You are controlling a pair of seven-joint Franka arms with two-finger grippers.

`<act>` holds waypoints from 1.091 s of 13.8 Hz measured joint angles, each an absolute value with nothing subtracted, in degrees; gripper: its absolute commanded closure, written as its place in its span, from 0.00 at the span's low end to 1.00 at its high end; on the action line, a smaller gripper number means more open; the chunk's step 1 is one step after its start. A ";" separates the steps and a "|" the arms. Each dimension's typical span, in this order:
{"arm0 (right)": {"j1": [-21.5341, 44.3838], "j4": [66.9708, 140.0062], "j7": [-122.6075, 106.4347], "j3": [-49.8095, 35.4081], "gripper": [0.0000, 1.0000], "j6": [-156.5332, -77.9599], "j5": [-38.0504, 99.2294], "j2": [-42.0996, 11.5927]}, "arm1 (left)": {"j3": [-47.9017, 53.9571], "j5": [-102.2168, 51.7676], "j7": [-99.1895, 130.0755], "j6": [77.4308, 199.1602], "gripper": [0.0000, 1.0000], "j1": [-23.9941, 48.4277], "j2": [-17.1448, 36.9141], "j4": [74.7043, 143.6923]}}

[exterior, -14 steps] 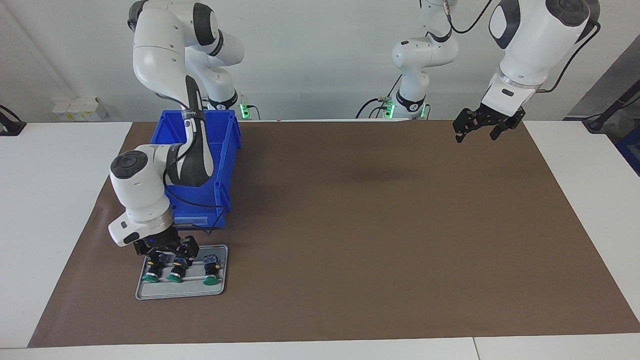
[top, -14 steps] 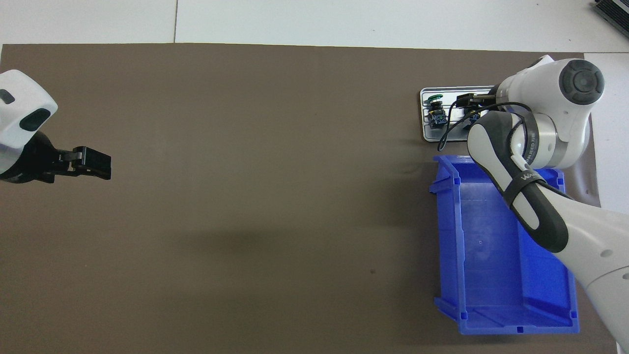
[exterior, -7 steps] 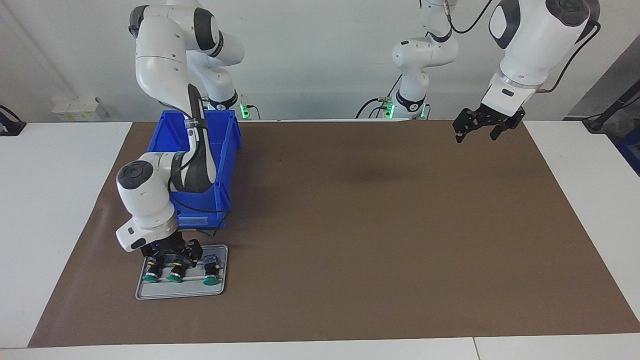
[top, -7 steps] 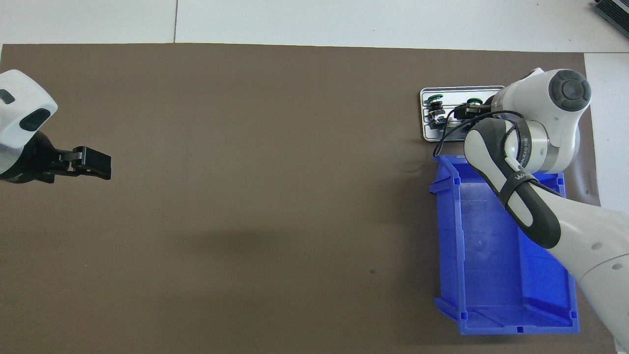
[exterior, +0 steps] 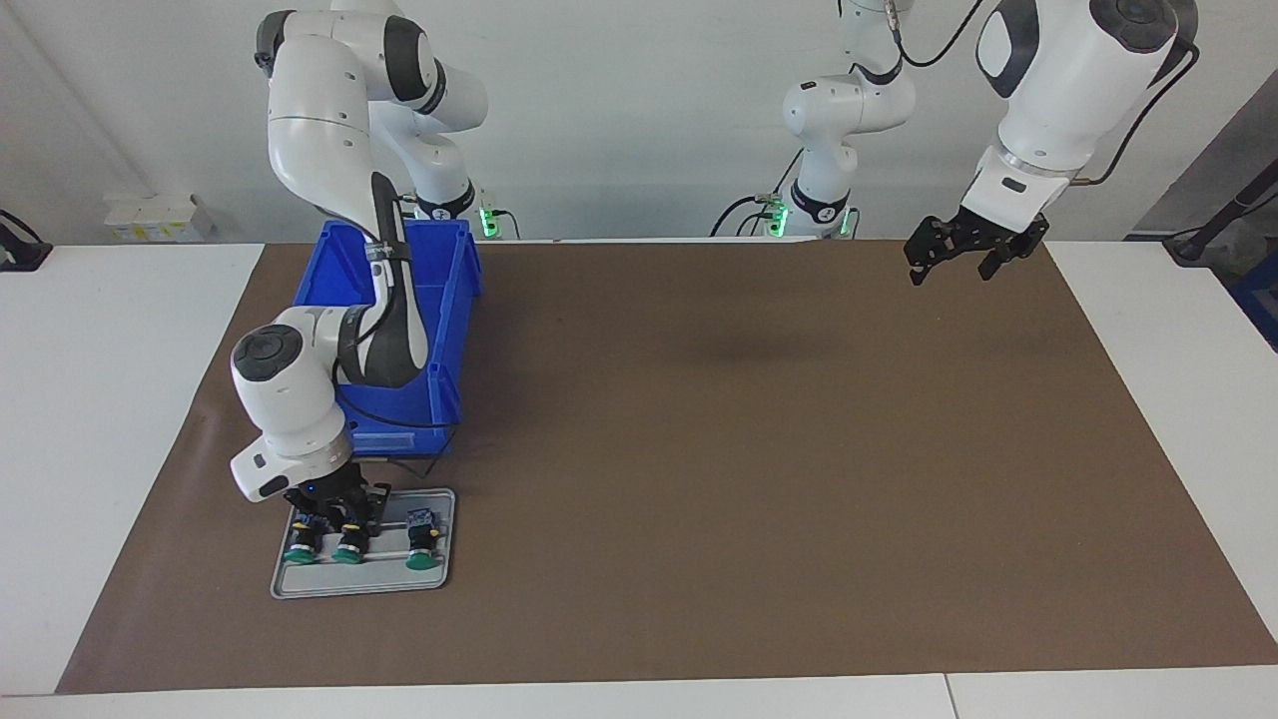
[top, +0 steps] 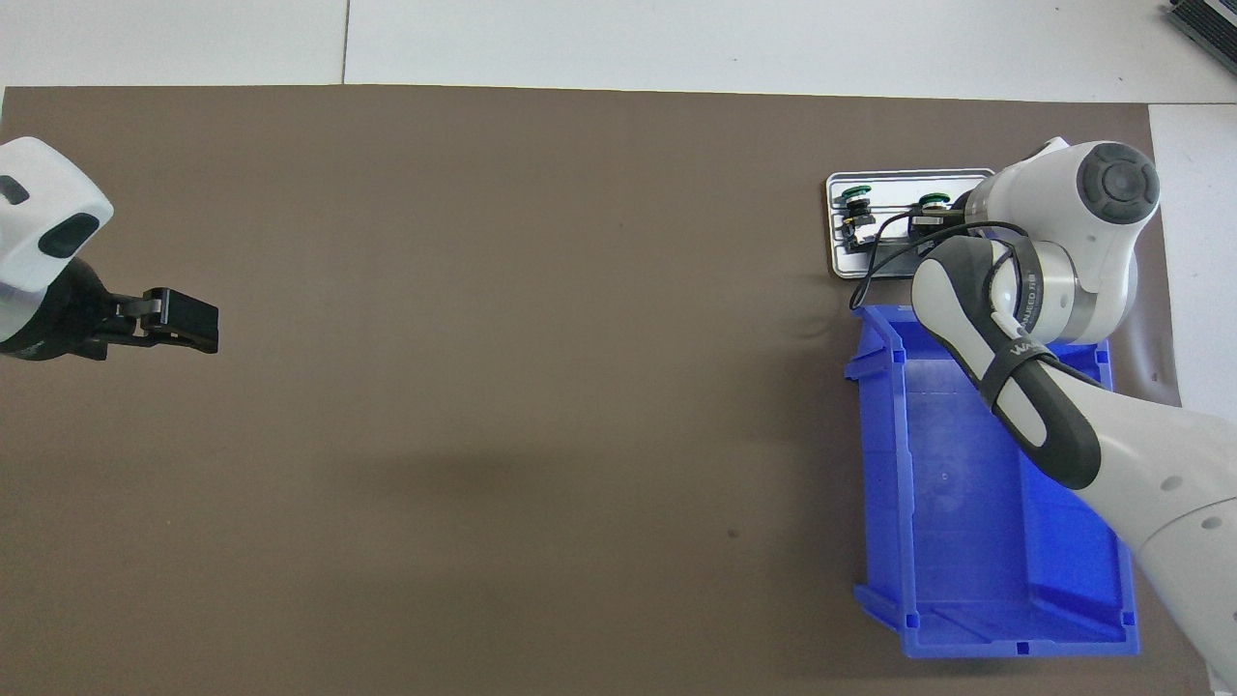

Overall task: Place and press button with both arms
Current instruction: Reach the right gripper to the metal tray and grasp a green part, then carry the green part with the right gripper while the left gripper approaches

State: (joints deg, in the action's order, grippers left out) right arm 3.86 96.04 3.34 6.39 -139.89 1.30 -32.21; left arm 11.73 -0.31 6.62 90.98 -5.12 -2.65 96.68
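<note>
Under the right gripper (exterior: 334,517) lies a grey tray (exterior: 300,584) with three buttons in a row, beside the blue bin (exterior: 439,300); its fingertips have closed on the middle button (exterior: 349,544), with one button (exterior: 301,545) on one side and another (exterior: 424,549) on the other. Each looks light and rigid, its green cap smooth; the black body is the surer hold. Printing on the arm's cable strap is not legible. Over the mat (exterior: 749,499), the left gripper (exterior: 954,262) waits, spread wide and empty.
</note>
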 measured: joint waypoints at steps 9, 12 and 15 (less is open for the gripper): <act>6.91 81.89 37.62 6.19 1.00 -120.46 1.69 -27.59 | 11.73 -0.31 6.62 90.98 0.00 -5.12 -2.65 96.68; 12.36 81.72 55.80 6.07 1.00 -115.74 0.90 -24.98 | 11.73 -0.31 6.62 90.98 0.00 -5.12 -2.65 96.68; 20.39 81.79 75.79 5.89 1.00 -114.37 -2.13 -24.32 | 11.73 -0.31 6.62 90.98 0.00 -5.12 -2.65 96.68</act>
State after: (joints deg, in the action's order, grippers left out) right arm 20.39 81.79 75.79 5.89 -114.37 -2.13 -24.32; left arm 11.73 -0.31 6.62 90.98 -5.12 -2.65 96.68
